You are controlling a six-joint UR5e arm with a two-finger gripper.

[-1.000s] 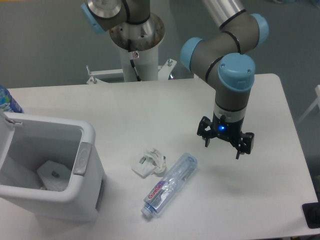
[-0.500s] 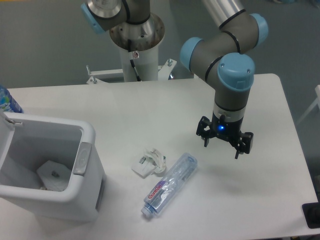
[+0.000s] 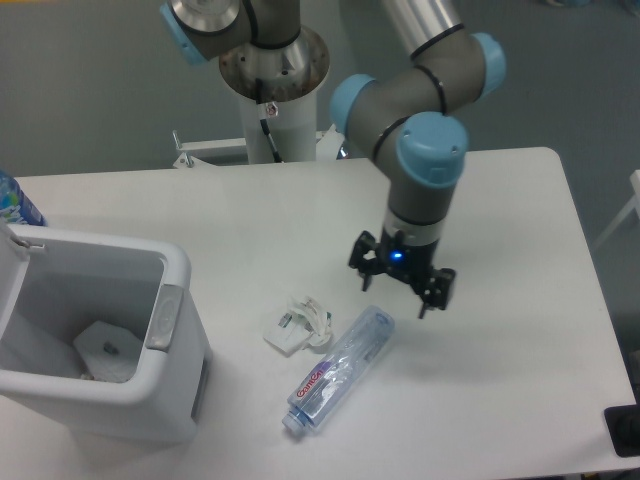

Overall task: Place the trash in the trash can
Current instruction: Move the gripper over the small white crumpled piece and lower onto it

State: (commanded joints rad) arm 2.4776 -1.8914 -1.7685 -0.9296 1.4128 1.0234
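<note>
A clear plastic bottle (image 3: 340, 368) with a red-lettered label lies on its side on the white table, cap toward the front. Just left of it sits the crumpled white wrapper (image 3: 298, 325) with green marks. The white trash can (image 3: 170, 340) stands at the front left, grey handle on its right wall, with some white trash inside. My gripper (image 3: 395, 296) hangs open above the table, just up and right of the bottle's far end, with nothing between its fingers.
A blue-capped bottle (image 3: 12, 201) shows at the left edge behind the trash can. The arm's base pedestal (image 3: 275, 95) rises at the back of the table. A dark object (image 3: 624, 430) sits at the table's front right corner.
The gripper has moved left and slightly down, from over the right part of the table to just beside the bottle's far end. It stays open. The trash has not moved.
</note>
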